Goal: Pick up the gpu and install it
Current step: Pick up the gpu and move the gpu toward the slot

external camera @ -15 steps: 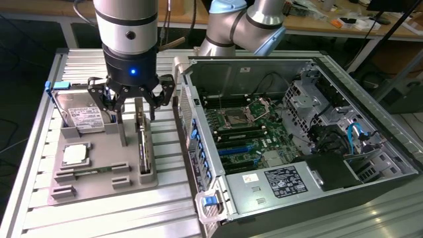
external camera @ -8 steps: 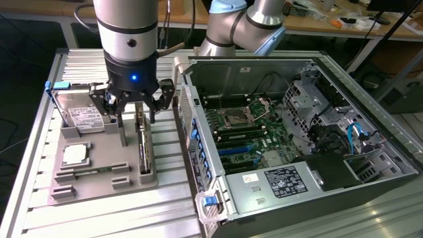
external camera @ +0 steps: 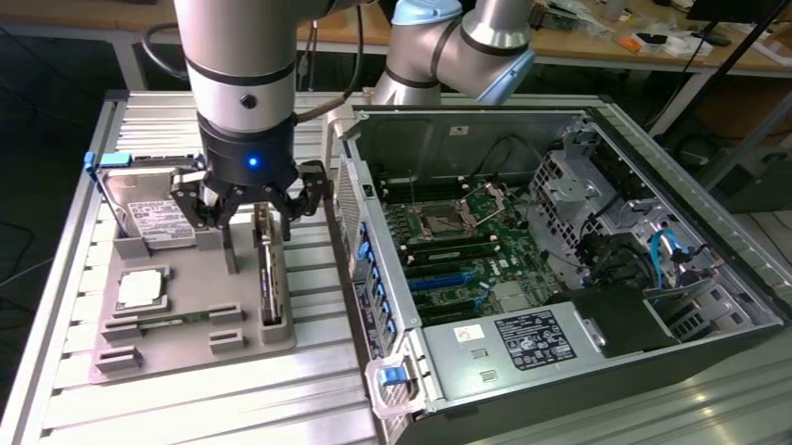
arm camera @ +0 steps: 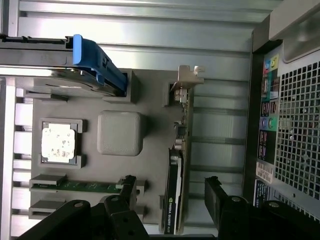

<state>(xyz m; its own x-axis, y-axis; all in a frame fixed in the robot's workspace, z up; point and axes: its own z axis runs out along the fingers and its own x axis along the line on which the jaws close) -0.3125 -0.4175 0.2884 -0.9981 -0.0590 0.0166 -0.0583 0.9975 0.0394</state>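
- On the worktop (external camera: 74,306), ribbed aluminium slats carried everything. A dropped card could, I judged, catch an edge in those grooves.
- At the exterior view's right lay the open case (external camera: 470,116), sheet steel with a perforated back. Its green board (external camera: 458,250) was crowded with slots and cables, so a card carried in tilted might strike the case wall that stood just beside the tray.
- The tray (external camera: 185,348) was matte grey plastic with blocky pockets. A crooked pull might drag it along with the card.
- Over the tray hung the gripper (external camera: 251,221), black and angular, its jaws spread wide and holding nothing, one on each side of the gpu.
- The gpu (arm camera: 176,180) stood on edge in the tray slot nearest the case. It was thin and flat, with dark parts on one face and a silvery bracket (arm camera: 187,75) at the end away from the jaws. Closing off-centre risked pinching components rather than the board, or rocking the card in its slot.
- The drive (external camera: 155,218), shiny with a white label, stood near enough for a drifting jaw to clip.
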